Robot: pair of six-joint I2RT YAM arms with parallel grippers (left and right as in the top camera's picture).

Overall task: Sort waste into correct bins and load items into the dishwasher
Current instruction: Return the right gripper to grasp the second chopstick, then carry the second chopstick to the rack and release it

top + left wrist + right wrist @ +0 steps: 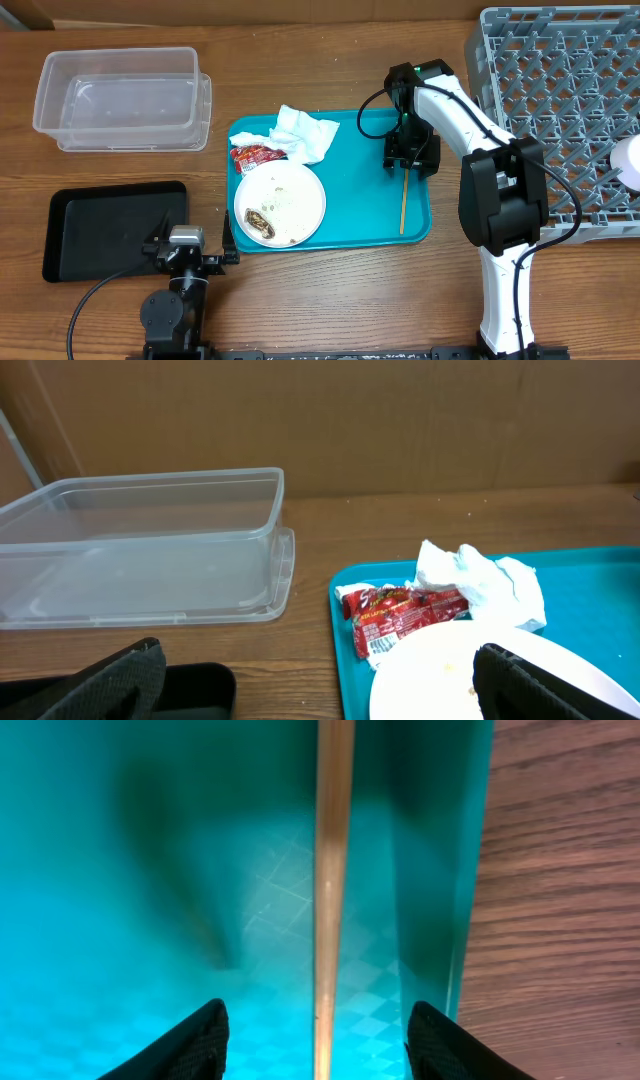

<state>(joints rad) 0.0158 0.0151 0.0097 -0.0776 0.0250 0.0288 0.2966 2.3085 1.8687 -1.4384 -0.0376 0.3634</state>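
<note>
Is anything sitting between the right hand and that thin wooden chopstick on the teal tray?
Nothing visible does. The right hand hangs directly over the thin pale wooden chopstick, its fingers apart on either side of the stick, with only the bare teal plastic tray around it.

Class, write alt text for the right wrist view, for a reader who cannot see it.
A pale wooden chopstick lies on the teal tray, running up the frame between the open fingers of the right gripper, untouched. Wooden table shows at right.
</note>
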